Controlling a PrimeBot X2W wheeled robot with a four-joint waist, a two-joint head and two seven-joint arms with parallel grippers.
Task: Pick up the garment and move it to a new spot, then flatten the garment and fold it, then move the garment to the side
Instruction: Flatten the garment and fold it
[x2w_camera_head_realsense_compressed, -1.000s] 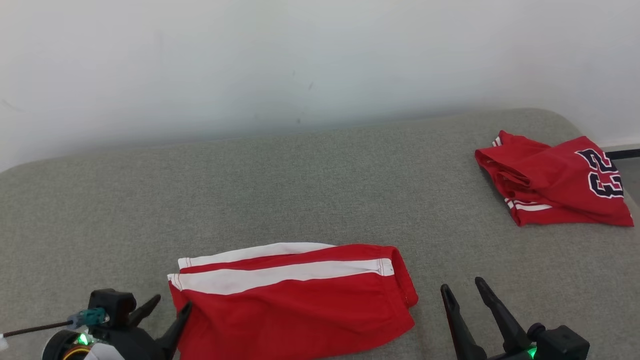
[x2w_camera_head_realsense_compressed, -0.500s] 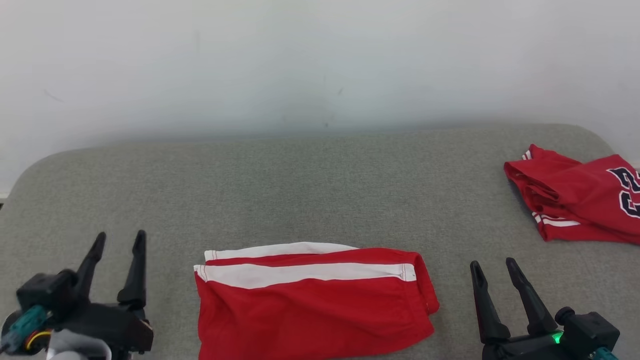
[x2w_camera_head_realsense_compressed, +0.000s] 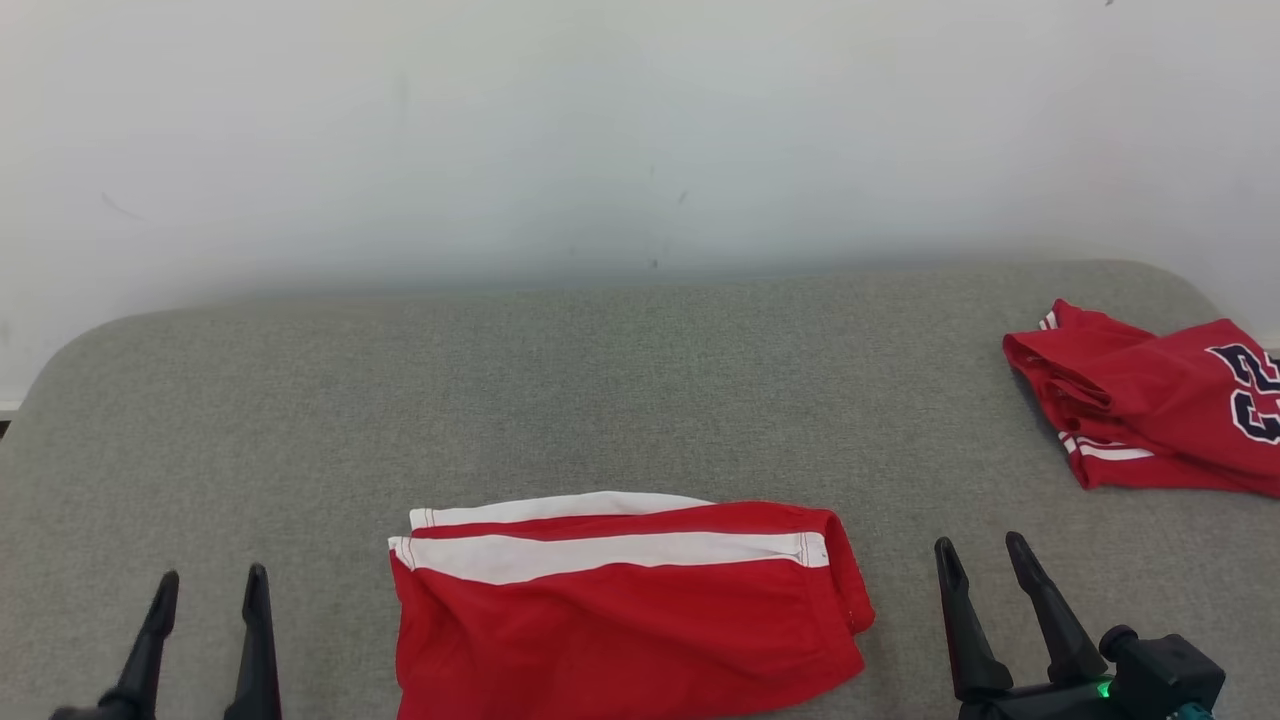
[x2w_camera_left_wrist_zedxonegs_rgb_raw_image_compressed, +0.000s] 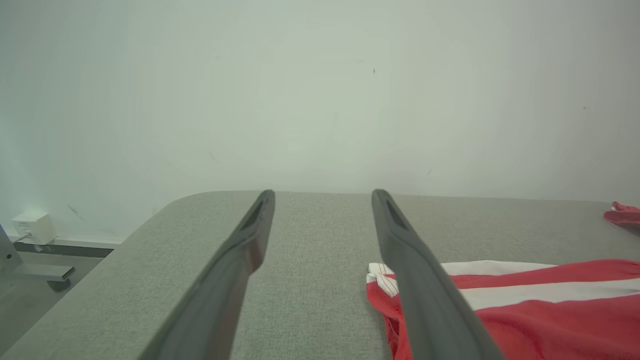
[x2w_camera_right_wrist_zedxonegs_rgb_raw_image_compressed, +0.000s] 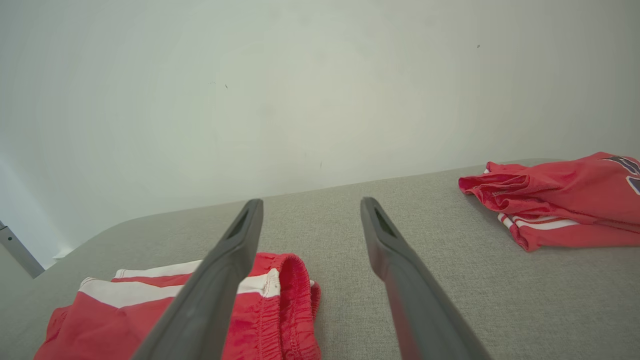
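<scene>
Red shorts with white side stripes (x2w_camera_head_realsense_compressed: 620, 610) lie folded flat on the grey padded surface (x2w_camera_head_realsense_compressed: 600, 380), near its front edge at the middle. My left gripper (x2w_camera_head_realsense_compressed: 212, 578) stands open to the left of the shorts, apart from them, with nothing between its fingers. My right gripper (x2w_camera_head_realsense_compressed: 978, 545) stands open just right of the elastic waistband, also empty. In the left wrist view the shorts (x2w_camera_left_wrist_zedxonegs_rgb_raw_image_compressed: 525, 310) lie right of the open left gripper (x2w_camera_left_wrist_zedxonegs_rgb_raw_image_compressed: 323, 192). In the right wrist view the shorts (x2w_camera_right_wrist_zedxonegs_rgb_raw_image_compressed: 100, 310) sit lower left of the open right gripper (x2w_camera_right_wrist_zedxonegs_rgb_raw_image_compressed: 311, 201).
A second red garment with a dark number print (x2w_camera_head_realsense_compressed: 1150, 410) lies bunched at the surface's right edge, also seen as the red garment (x2w_camera_right_wrist_zedxonegs_rgb_raw_image_compressed: 560, 200). A pale wall backs the surface. A small white box (x2w_camera_left_wrist_zedxonegs_rgb_raw_image_compressed: 30, 227) sits low on the wall beyond the left edge.
The left gripper has left the shorts' left edge and drawn back to the left, fingers now pointing up the view. The head camera has shifted. The shorts lie as before.
</scene>
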